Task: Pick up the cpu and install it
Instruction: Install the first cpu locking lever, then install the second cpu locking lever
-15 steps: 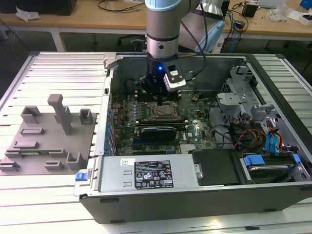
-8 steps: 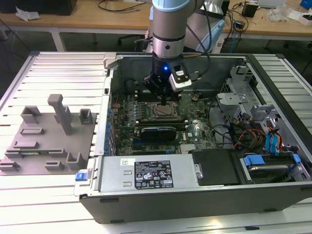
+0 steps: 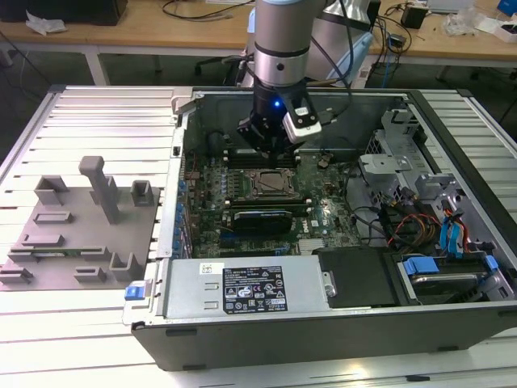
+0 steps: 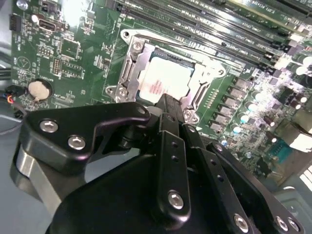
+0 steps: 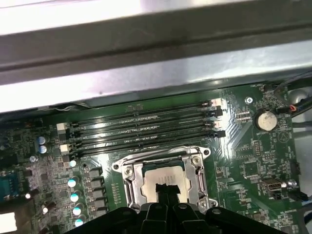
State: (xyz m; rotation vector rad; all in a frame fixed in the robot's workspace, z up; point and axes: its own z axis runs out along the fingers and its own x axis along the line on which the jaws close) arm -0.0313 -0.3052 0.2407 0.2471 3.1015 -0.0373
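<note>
The cpu (image 4: 165, 78) (image 5: 161, 176), a flat square chip with a silver-grey top, lies flat inside the metal socket frame (image 4: 129, 73) (image 5: 127, 183) on the green motherboard. My gripper (image 4: 168, 103) (image 5: 165, 191) hangs just above the chip's edge, its black fingers (image 4: 170, 126) drawn together into one narrow tip with nothing between them. In the exterior view the gripper (image 3: 271, 149) sits low inside the open computer case, directly over the socket (image 3: 271, 184).
Rows of memory slots (image 5: 141, 129) (image 4: 219, 34) run beside the socket. A coin battery (image 4: 39, 89) (image 5: 266, 119) sits on the board. A power supply (image 3: 242, 287), drive cage (image 3: 388, 162) and cables (image 3: 420, 226) crowd the case. A grey fixture (image 3: 81, 226) lies outside it.
</note>
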